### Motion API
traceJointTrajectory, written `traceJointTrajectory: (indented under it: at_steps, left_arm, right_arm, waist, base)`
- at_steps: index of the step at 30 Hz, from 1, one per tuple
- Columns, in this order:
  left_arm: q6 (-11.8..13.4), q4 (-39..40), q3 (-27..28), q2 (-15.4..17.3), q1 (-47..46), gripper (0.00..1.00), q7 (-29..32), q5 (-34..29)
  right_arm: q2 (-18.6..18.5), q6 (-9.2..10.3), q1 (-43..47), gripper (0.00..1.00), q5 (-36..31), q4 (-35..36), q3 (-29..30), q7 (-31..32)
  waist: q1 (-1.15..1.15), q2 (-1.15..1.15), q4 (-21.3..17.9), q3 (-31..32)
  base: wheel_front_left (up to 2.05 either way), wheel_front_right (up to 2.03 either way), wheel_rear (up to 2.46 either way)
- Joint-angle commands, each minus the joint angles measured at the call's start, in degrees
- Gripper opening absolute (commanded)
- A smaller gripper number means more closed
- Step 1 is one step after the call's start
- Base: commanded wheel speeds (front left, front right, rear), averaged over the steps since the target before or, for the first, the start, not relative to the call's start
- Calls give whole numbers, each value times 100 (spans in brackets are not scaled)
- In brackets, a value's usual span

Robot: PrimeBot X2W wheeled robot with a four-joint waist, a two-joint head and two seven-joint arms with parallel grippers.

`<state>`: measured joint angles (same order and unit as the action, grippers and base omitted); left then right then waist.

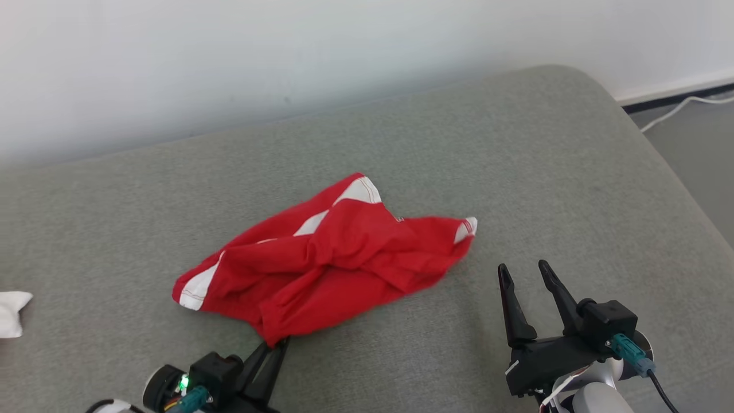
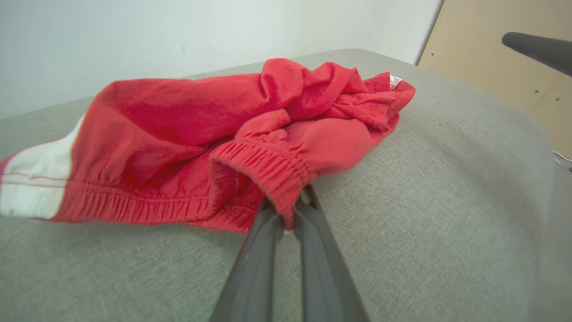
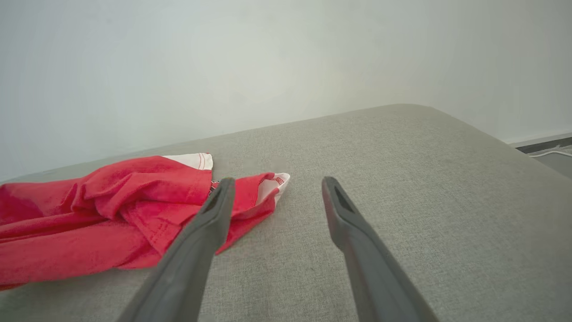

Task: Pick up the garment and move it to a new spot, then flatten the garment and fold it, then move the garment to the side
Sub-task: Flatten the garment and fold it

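Site: a grey upholstered cushion set against a plain white wall, with a pale cable on the floor beyond its far right corner.

Nearest the robot, the left end effector sits at the garment's near edge. Its two fingers are pressed together on a bunched fold of the elastic waistband. Nothing is lifted: the cloth lies on the cushion.

To the right, the right end effector hovers empty with its fingers spread apart, just beside the garment's right end and slightly nearer the robot.

The garment, red shorts with white panels, lies crumpled mid-cushion. Its long axis runs from near left to far right.

A white corner of another cloth lies well apart at the far left edge.

Assessment: the pick-up step is in hand. The left arm alone has the hold, at the near edge, so most of the cloth lies away from the robot and would probably trail when raised.
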<state>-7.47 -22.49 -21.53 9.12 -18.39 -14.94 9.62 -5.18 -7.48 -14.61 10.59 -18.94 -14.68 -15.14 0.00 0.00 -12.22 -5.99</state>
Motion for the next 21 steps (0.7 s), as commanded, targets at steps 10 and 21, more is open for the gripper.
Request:
traceJointTrajectory:
  at_steps: [10, 21]
  left_arm:
    - [55, 418, 74, 202, 749, 0, -13, 109]
    - [67, 185, 41, 252, 948, 0, 0, 317]
  right_arm:
    - [-84, -3, 131, 100, 113, -70, -39, -17]
    - [-119, -3, 62, 100, 158, -131, -86, -17]
  waist:
    - [0, 0, 620, 348]
    - [0, 0, 823, 298]
  base:
    - [0, 0, 0]
    - [0, 0, 0]
